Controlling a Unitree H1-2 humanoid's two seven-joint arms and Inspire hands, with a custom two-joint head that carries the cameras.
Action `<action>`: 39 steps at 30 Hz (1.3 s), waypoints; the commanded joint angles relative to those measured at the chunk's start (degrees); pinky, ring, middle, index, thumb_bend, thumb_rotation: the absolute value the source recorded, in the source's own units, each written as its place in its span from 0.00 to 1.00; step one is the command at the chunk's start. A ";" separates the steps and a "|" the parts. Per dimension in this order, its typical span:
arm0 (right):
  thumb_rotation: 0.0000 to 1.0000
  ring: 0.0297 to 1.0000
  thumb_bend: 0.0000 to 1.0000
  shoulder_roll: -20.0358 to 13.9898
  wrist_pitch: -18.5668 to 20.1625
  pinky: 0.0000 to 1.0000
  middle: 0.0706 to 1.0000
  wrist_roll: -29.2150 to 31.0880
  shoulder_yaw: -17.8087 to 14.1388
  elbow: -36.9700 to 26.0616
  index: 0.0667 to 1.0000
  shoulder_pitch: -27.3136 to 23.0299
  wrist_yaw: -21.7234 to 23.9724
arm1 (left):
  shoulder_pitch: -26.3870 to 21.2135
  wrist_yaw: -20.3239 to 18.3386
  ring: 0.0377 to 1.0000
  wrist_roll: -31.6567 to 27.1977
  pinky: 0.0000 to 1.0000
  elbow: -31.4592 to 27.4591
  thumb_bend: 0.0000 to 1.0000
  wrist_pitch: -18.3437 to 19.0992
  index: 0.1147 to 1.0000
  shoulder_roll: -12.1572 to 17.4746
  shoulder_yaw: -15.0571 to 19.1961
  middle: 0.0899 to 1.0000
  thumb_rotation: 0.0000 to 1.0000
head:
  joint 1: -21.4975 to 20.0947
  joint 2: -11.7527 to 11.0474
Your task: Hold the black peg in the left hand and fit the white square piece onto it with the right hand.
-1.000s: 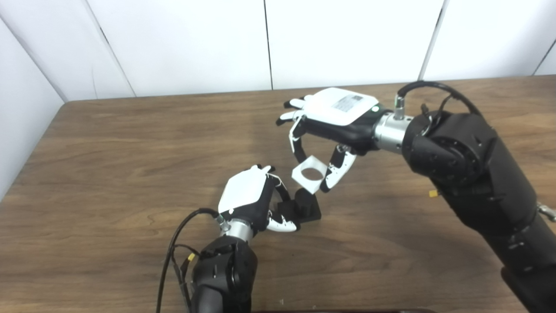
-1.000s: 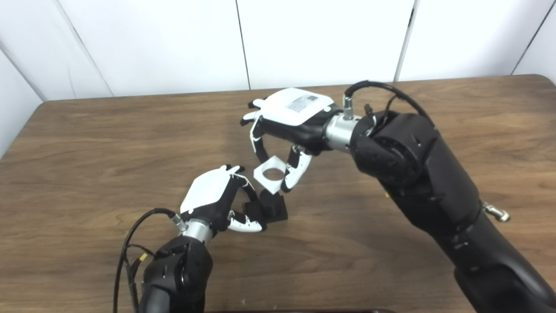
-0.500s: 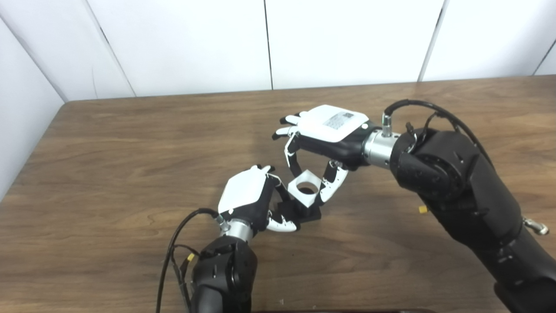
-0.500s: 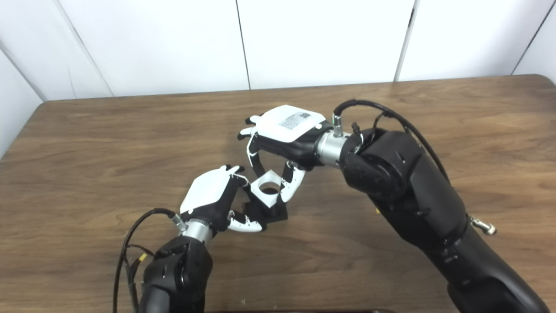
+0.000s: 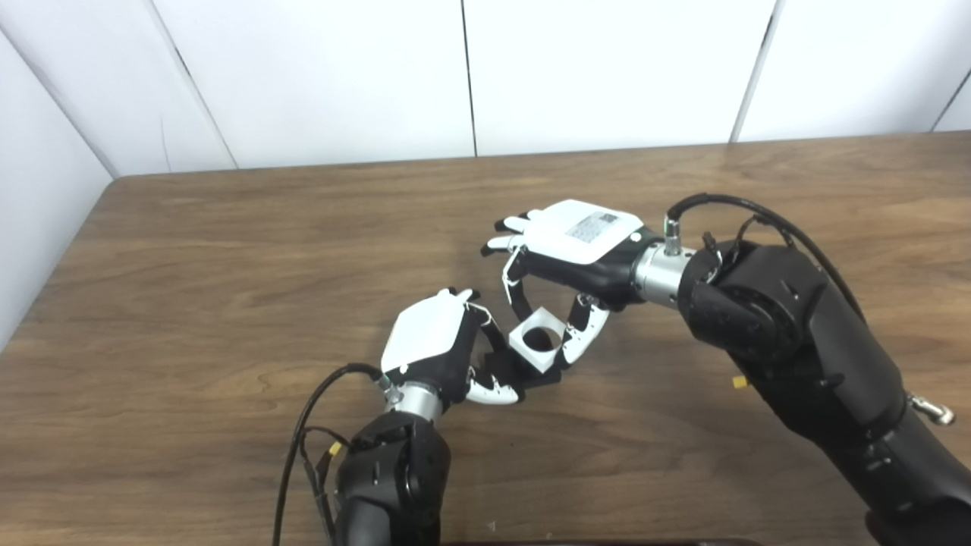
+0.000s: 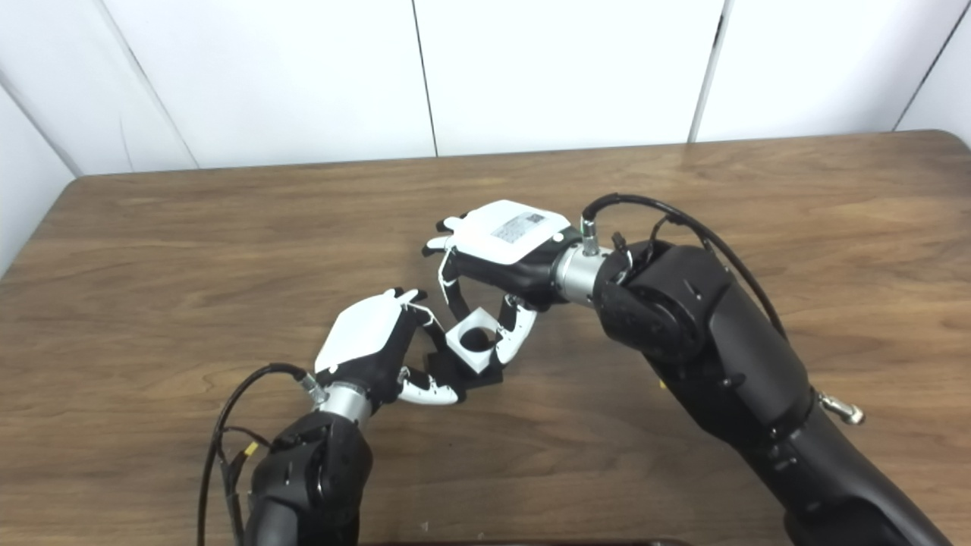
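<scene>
Left eye view: left hand (image 5: 434, 345) clamped around the base of the black plastic peg (image 5: 531, 369), pinning that block down on the brown wood-grain counter (image 5: 227, 265) so the post points up and cannot slide under a push from above. Right hand (image 5: 565, 258) arched above and just to its right, palm down, gripping the white square plastic piece with a round hole (image 5: 537, 343) by two opposite edges between thumb and fingers. Held by the edges, presumably, to leave the hole free for the post to pass through. Piece slightly tilted, low, directly over the peg, with dark plastic showing through the hole; cannot tell whether the post has entered or only sits just beneath. Judged as the lowering and seating step, near the end of the task. Calls next for levelling the piece and pressing straight down. Risk: a tilted plate jamming on the post, or slipping out of so light a pinch
</scene>
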 commanded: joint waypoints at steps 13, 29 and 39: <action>0.15 1.00 0.53 0.19 -1.40 1.00 0.94 -0.63 -0.64 1.86 0.45 -1.48 -2.12 | -1.56 0.58 1.00 1.75 1.00 2.68 0.53 0.58 0.42 0.14 -0.17 0.94 0.06 | 0.23 -0.63; 0.15 1.00 0.53 2.11 -1.03 1.00 0.95 -1.22 0.43 2.94 0.45 -1.95 -2.88 | -1.50 0.90 1.00 0.07 1.00 2.43 0.53 1.42 0.41 0.12 0.37 0.95 0.06 | 0.40 -0.91; 0.14 1.00 0.53 3.33 -1.33 1.00 0.94 -1.43 0.67 3.54 0.45 -2.38 -2.96 | -1.68 0.95 1.00 -0.57 1.00 2.58 0.52 2.01 0.41 -0.06 0.61 0.95 0.06 | 0.61 -0.67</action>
